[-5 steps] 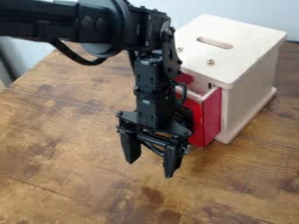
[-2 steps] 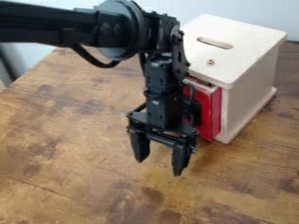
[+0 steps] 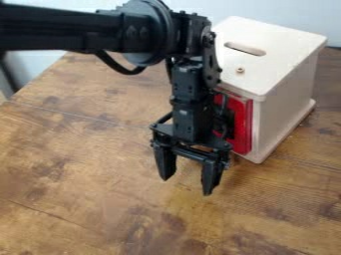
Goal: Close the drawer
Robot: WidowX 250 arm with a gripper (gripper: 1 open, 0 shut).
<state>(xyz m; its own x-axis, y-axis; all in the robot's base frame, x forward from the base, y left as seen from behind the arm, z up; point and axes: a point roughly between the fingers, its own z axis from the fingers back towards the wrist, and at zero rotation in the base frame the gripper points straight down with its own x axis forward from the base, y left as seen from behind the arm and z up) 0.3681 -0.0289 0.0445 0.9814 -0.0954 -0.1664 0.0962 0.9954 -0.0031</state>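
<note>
The red drawer [image 3: 240, 124] sticks out a short way from the lower front of the pale wooden cabinet [image 3: 273, 75]. Its glossy front faces left, and the arm hides much of it, including any handle. My black gripper [image 3: 188, 177] hangs fingers down just in front of the drawer's face, close above the table. Its two fingers [image 3: 166, 165] stand apart, open, with nothing between them. Whether the gripper body touches the drawer front I cannot tell.
The cabinet has a slot in its top [image 3: 245, 47] and stands at the back right of a worn wooden table [image 3: 80, 189]. The black arm [image 3: 94, 30] reaches in from the upper left. Bare tabletop lies left and in front.
The gripper has moved right and slightly up across the frames, toward the drawer front. More of the red face is now covered. The fingers stayed open.
</note>
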